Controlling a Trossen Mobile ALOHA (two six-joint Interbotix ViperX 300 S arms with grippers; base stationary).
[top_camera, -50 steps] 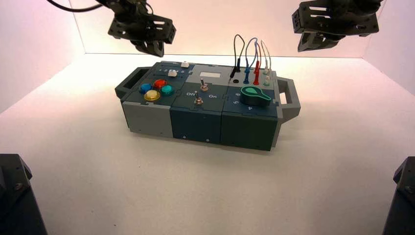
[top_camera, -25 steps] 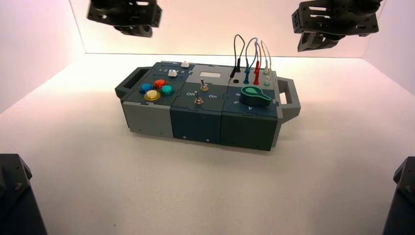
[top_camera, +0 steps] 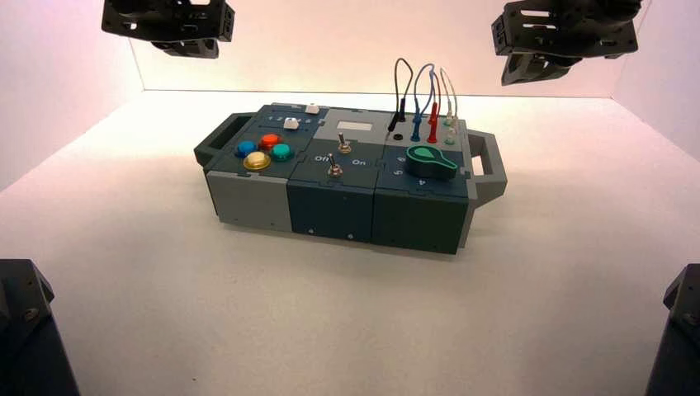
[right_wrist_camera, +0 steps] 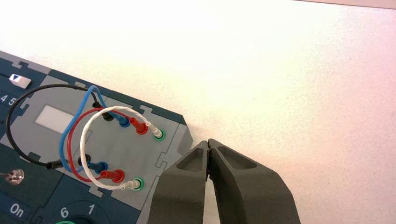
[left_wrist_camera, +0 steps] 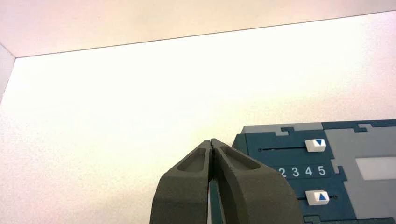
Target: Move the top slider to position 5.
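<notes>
The top slider (left_wrist_camera: 315, 144) is a small white knob on the far track of the box's dark blue slider block (left_wrist_camera: 280, 161). Its blue triangle points at about the numeral 5 (left_wrist_camera: 321, 171) in the printed row 2 3 4 5. In the high view the same top slider (top_camera: 312, 108) sits at the right end of its track. My left gripper (left_wrist_camera: 211, 141) is shut on nothing. It hangs high up, left of the box and clear of it, where the left gripper (top_camera: 186, 48) shows in the high view. My right gripper (top_camera: 528, 74) is parked high at the right, shut.
The twin white knob (left_wrist_camera: 319, 197) rides the nearer track. Coloured buttons (top_camera: 264, 150), two toggle switches (top_camera: 335, 169), a green dial (top_camera: 431, 161) and looped wires (right_wrist_camera: 93, 140) fill the rest of the box. Grey handles (top_camera: 489, 169) stick out at both ends.
My left gripper has risen and moved left, away from the slider corner of the box. The sliders and my right arm have not moved.
</notes>
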